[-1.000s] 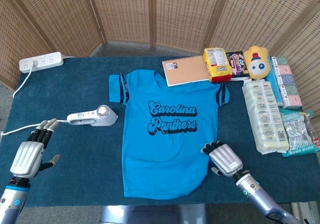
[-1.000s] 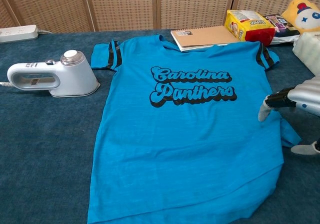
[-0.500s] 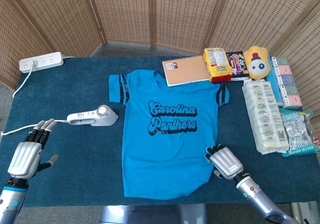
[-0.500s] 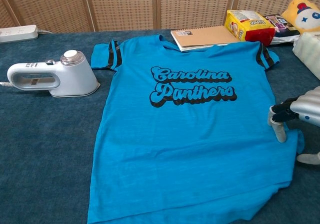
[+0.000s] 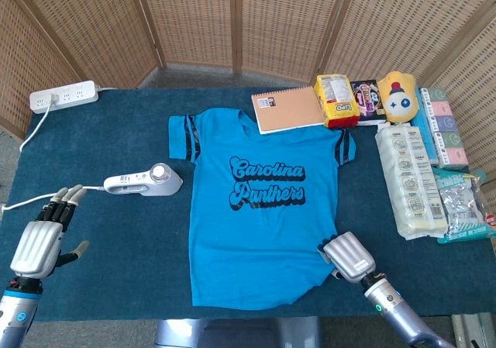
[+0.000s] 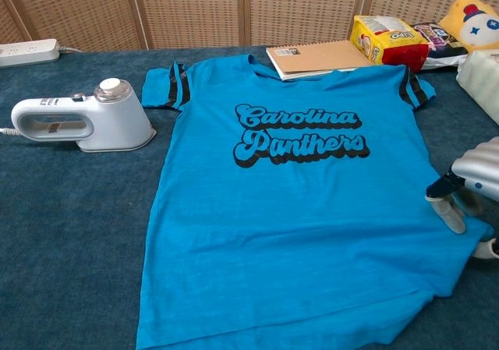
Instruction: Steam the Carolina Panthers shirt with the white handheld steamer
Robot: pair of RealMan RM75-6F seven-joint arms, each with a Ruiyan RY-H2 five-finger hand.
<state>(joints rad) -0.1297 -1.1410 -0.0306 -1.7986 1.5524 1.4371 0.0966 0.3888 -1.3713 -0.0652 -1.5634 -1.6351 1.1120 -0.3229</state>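
Right robot hand (image 5: pixel 348 256) fingertips hidden on shirt (image 5: pixel 260 208)

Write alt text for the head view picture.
A blue Carolina Panthers shirt lies flat on a dark blue table; the right hand touches its lower right edge. The white steamer sits left, beyond the open left hand.

High head view, low close chest view; shared shirt (image 5: pixel 256 208).

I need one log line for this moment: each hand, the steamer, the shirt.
left hand: open, short of steamer | right hand: on shirt edge, grip unclear | steamer: on table, untouched | shirt: laid flat
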